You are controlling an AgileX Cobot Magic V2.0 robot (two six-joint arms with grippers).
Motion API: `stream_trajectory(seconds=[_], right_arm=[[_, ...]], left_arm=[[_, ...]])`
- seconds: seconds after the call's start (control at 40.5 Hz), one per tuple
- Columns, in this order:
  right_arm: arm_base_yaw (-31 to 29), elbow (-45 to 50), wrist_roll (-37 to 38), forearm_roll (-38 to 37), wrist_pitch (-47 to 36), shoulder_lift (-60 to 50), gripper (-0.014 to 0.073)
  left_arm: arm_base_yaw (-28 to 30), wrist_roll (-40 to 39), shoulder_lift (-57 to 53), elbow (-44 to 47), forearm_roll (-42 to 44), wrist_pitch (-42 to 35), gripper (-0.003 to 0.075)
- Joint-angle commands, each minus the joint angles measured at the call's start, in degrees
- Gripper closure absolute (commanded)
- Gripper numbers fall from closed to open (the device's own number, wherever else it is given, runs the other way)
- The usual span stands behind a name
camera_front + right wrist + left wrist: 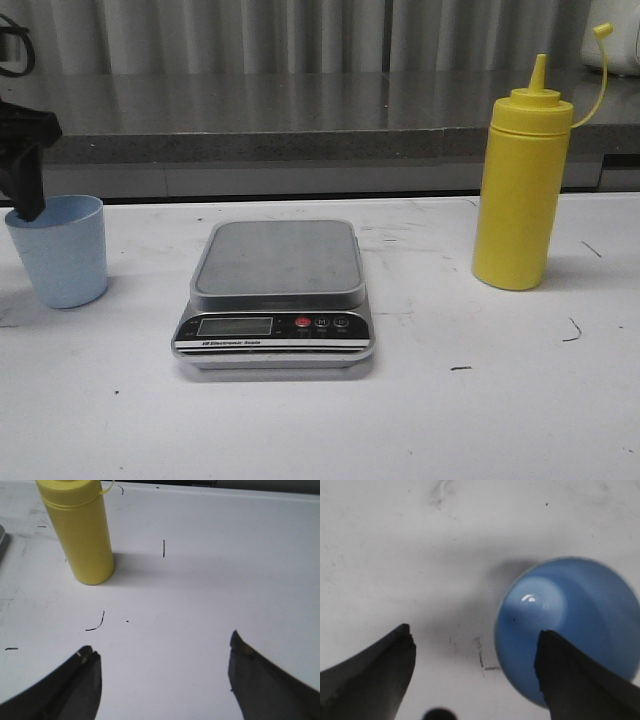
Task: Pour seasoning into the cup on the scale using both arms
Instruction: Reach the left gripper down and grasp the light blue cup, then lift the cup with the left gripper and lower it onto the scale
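From the front, the cup (pixel 58 250) stands upright at the table's left edge, well clear of the scale (pixel 275 293), whose platform is bare; the left gripper (pixel 25 170) hangs right over the cup's rim, far nearer than the other arm; the seasoning (pixel 522 185) stands upright far right, cap off; looking down the left wrist, fingers (pixel 572 672) spread wide, one over the empty cup (pixel 570 625); on the right wrist, the right gripper (pixel 162 680) is open, bottle (pixel 80 530) ahead and apart
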Motion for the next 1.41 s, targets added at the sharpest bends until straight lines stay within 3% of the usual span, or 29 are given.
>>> stream_trajectory(seconds=[0.0,0.198,0.494,0.716,1.037,1.21,1.383], right_arm=[[0.0,-2.0,-0.3,-0.7,-3.7,0.3,0.0044],[0.0,-2.0,-0.3,-0.7,-3.7,0.3,0.0044],[0.0,-2.0,-0.3,-0.7,-3.7,0.3,0.0044],[0.0,-2.0,-0.3,-0.7,-3.7,0.3,0.0044],[0.0,-2.0,-0.3,-0.7,-3.7,0.3,0.0044],[0.0,-2.0,-0.3,-0.7,-3.7,0.3,0.0044],[0.0,-2.0,-0.3,-0.7,-3.7,0.3,0.0044]], left_arm=[[-0.4,-0.4,0.0,-2.8,0.0,-2.8,0.0226],[-0.4,-0.4,1.4,-3.1,-3.3,-4.5,0.0263],[-0.9,-0.4,1.4,-3.1,-3.7,-4.1,0.0584],[-0.9,-0.4,1.4,-3.1,-3.7,-3.7,0.0735],[-3.4,-0.4,0.4,-11.7,-3.7,3.3,0.074],[-8.7,-0.4,0.3,-19.4,-3.8,8.6,0.074],[-15.3,-0.4,0.3,-23.3,-3.8,8.9,0.074]])
